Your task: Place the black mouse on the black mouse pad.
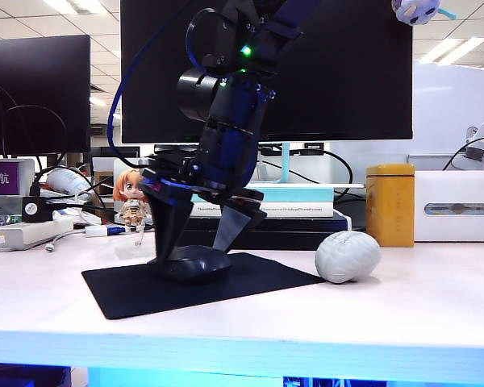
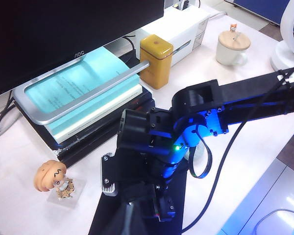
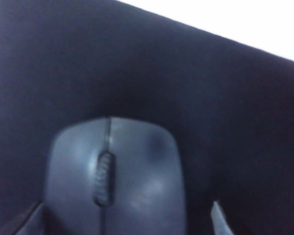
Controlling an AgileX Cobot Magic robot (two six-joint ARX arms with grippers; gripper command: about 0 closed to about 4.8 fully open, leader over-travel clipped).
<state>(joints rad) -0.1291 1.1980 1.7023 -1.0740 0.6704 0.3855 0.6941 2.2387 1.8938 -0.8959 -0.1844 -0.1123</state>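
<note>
black mouse down on the pad, release under way

black on black: the mouse (image 1: 195, 262) sits on the pad (image 1: 258, 278), a little in from its far edge, with bare mat on every side of it. the right gripper (image 1: 200, 256) stands straight over the mouse, one finger (image 1: 168, 234) on each flank. in the right wrist view the fingertips (image 3: 216, 215) show at either side of the mouse (image 3: 115, 176) with a sliver of pad (image 3: 196, 88) between, so the jaws look spread and off it rather than pinching. i'd call this the letting-go step, the placing itself all but done.

the next move calls for a clean lift straight up off the pad, keeping both fingers clear of the mouse so it isn't dragged or nudged toward the edge.

the left gripper shows only its closed fingertips, blurred at the bottom of its own view; its camera looks down on the right arm (image 2: 186, 132) from above the pad.
</note>
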